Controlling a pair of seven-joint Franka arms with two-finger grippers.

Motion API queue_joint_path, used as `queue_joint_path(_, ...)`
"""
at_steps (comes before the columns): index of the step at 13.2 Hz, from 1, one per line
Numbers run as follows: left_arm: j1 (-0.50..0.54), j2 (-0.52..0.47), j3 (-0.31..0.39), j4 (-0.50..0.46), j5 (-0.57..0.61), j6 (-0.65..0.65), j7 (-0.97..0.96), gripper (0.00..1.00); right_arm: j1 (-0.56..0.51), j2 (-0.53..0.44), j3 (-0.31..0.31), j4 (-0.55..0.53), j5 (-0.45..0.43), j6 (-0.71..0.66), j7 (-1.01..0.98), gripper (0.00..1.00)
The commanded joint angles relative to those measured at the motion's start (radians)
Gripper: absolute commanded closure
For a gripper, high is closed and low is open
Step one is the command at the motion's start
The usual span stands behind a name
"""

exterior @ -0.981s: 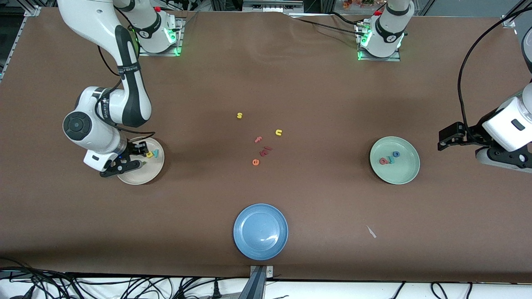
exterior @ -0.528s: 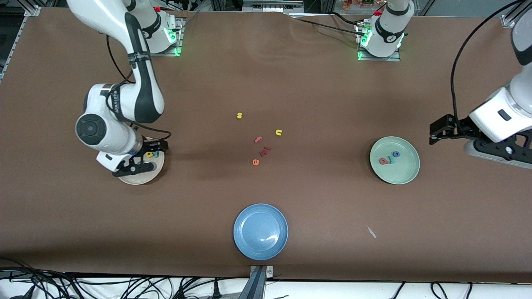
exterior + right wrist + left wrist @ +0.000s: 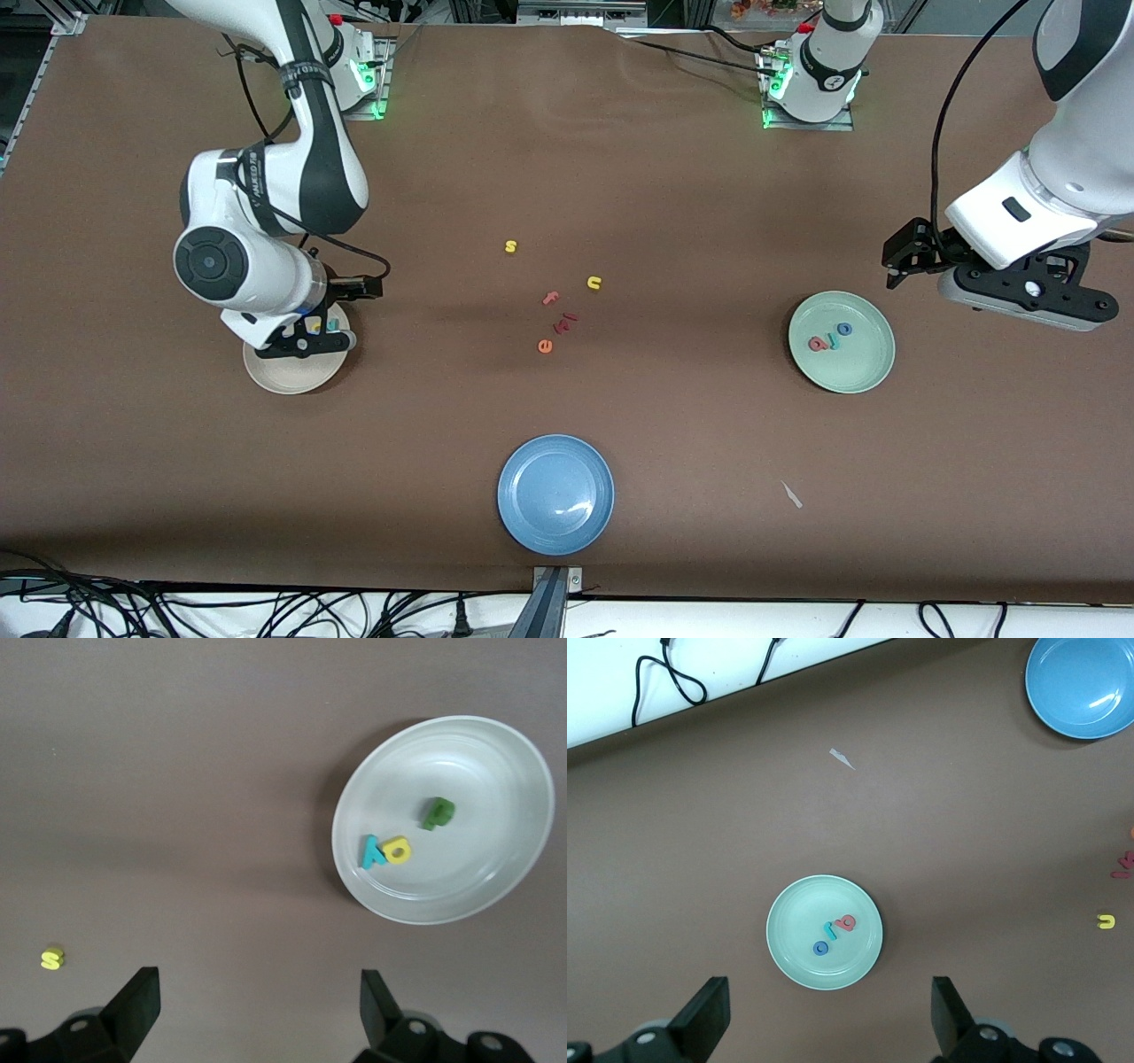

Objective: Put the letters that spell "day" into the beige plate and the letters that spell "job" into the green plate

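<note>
In the front view the beige plate (image 3: pixel 288 372) sits at middle left of the frame, partly covered by the right arm's wrist, and the right gripper (image 3: pixel 332 312) hangs over the plate's upper edge with its fingers spread apart and nothing between them. The right wrist view shows that plate (image 3: pixel 443 819) at upper right of its frame with all three letters inside: the yellow "d" (image 3: pixel 398 850) touching the teal "y" (image 3: pixel 372 852), and the olive-green "a" (image 3: pixel 438 812) a little apart from them. The yellow "s" (image 3: pixel 52 958) lies at lower left of that frame, on the brown table (image 3: pixel 709 195). The green plate (image 3: pixel 864 368) rests at middle right of the front view and holds the salmon-red "b" (image 3: pixel 816 344), the teal "j" (image 3: pixel 830 339) and the blue "o" (image 3: pixel 845 329) in a short slanted row. The left gripper (image 3: pixel 897 262) hovers over bare table just above and beside that plate, its fingers wide apart and empty; in the left wrist view the two fingertips (image 3: pixel 709 1010) frame the plate from the bottom of the frame. Near the front view's centre lie the yellow "u" (image 3: pixel 594 283), the orange-red "f" (image 3: pixel 550 299) and "e" (image 3: pixel 545 346), and dark red pieces (image 3: pixel 565 322). The blue plate (image 3: pixel 555 494) stands empty at bottom centre.
</note>
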Motion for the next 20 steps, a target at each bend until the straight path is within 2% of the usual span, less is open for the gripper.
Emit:
queue_joint_path(1, -0.031, -0.017, 0.03, -0.011, -0.01, -0.013, 0.018, 0.0, -0.138, -0.125, 0.175, -0.018, -0.119, -0.045, 0.067, 0.0)
queue_joint_path(3, -0.02, -0.009, 0.023, -0.002, -0.018, -0.039, 0.016, 0.0, -0.245, -0.179, 0.304, -0.022, -0.199, -0.084, 0.088, 0.0)
queue_joint_path(6, -0.017, 0.016, 0.021, 0.04, -0.018, -0.062, 0.018, 0.0, -0.44, -0.267, 0.48, -0.035, -0.243, -0.115, 0.081, 0.0)
queue_joint_path(7, -0.019, 0.016, 0.023, 0.04, -0.015, -0.062, 0.016, 0.0, -0.501, -0.303, 0.532, -0.048, -0.259, -0.121, 0.077, 0.0)
queue_joint_path(8, -0.028, 0.016, 0.029, 0.04, -0.012, -0.062, 0.016, 0.0, -0.543, -0.336, 0.559, -0.059, -0.262, -0.128, 0.074, 0.0)
queue_joint_path(13, -0.029, 0.016, 0.027, 0.038, -0.015, -0.062, 0.016, 0.0, -0.644, -0.425, 0.567, -0.044, -0.302, -0.242, 0.023, 0.0)
queue_joint_path(17, -0.026, 0.014, 0.024, 0.038, -0.013, -0.062, 0.015, 0.0, -0.692, -0.434, 0.559, -0.002, -0.29, -0.276, -0.038, 0.0)
queue_joint_path(20, -0.022, 0.016, 0.024, 0.038, -0.012, -0.062, 0.016, 0.0, -0.707, -0.434, 0.531, 0.014, -0.285, -0.275, -0.047, 0.0)
